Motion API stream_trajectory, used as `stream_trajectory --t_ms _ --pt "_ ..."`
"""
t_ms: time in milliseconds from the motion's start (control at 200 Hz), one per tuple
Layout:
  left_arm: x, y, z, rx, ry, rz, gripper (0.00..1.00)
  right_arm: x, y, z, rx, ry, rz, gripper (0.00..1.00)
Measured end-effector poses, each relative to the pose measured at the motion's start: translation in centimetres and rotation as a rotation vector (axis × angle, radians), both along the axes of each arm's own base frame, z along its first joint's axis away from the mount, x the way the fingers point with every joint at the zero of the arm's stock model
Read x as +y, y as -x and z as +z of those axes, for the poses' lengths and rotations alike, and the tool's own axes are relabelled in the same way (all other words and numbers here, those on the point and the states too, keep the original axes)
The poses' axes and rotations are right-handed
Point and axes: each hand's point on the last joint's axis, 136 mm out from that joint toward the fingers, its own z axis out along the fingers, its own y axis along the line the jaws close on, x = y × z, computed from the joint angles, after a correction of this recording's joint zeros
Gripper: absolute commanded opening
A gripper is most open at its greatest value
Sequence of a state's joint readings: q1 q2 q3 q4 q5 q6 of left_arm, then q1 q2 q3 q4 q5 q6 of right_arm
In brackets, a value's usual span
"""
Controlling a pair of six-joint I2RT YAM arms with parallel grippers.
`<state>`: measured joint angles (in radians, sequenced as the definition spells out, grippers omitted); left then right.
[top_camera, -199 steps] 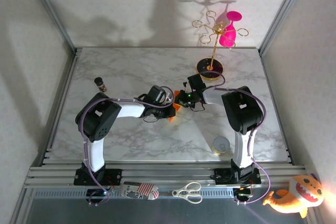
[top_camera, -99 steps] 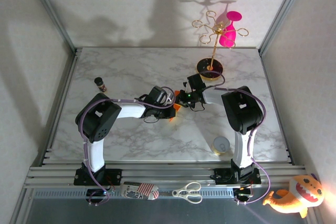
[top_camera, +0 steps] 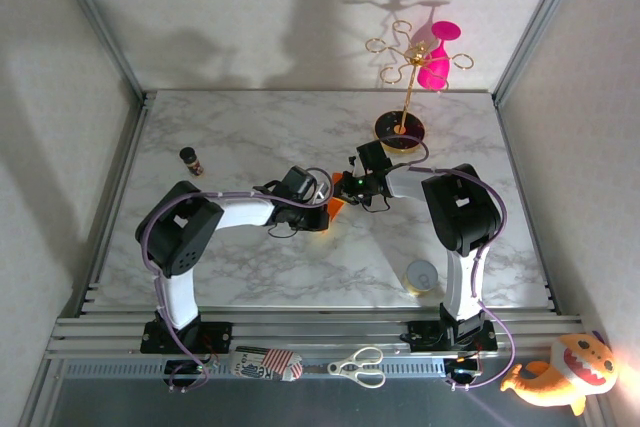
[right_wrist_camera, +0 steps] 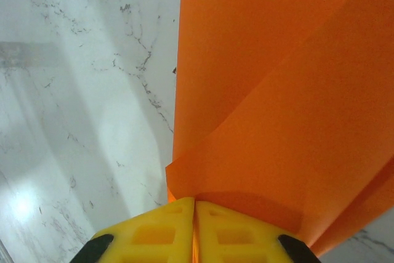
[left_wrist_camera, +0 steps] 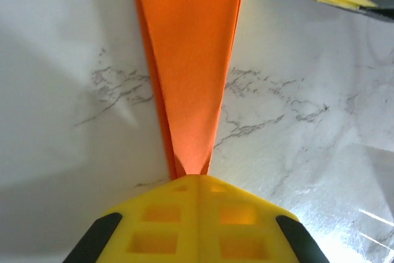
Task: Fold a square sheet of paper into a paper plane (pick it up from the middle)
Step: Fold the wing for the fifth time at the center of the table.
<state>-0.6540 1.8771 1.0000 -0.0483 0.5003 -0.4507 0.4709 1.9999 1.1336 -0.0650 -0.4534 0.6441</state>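
The left gripper (left_wrist_camera: 198, 189) has its 2 yellow fingers pressed together on the narrow pointed end of the orange paper (left_wrist_camera: 191, 60). From there the paper widens away into a long wedge with lengthwise creases. A yellow finger of the other arm shows at the far end of that wedge. The right gripper (right_wrist_camera: 194, 214) is likewise clamped, pinching the paper where 2 or more layers overlap. One flap lifts off at a slant above a flatter layer near the marble.

From above, both grippers meet near the middle of the table (top_camera: 250, 267), and the paper (top_camera: 336, 207) shows as a small orange patch between them. It is held between the 2 grips, with the marble close beneath.

Compared with a second ago, the left arm's elbow has swung a little toward the near left. An orange scrap that showed just below the left gripper is still partly in sight. The right arm looks as it did, and neither grip has loosened.

My guess is that the left side is drawing or turning the nose end while the right side anchors the body. That would suit tightening or lining up a lengthwise fold. The shape is already dart-like, so the folding seems well along, though the loose flap says it is not finished.

The gold stand (top_camera: 403, 97) and pink glass (top_camera: 435, 65) sit well apart at the back.
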Motion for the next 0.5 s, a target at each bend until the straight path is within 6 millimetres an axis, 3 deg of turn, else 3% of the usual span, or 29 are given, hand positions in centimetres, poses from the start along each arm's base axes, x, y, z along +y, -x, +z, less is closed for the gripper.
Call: stream_trajectory --t_ms 325,501 --pt "1.2 1.6 0.2 0.044 -0.057 -0.016 0.01 0.0 0.0 0.0 0.001 0.001 0.000 0.12" --pt "1.0 0.5 2.7 -0.021 -0.046 0.009 0.01 0.0 0.0 0.0 0.001 0.001 0.000 0.12"
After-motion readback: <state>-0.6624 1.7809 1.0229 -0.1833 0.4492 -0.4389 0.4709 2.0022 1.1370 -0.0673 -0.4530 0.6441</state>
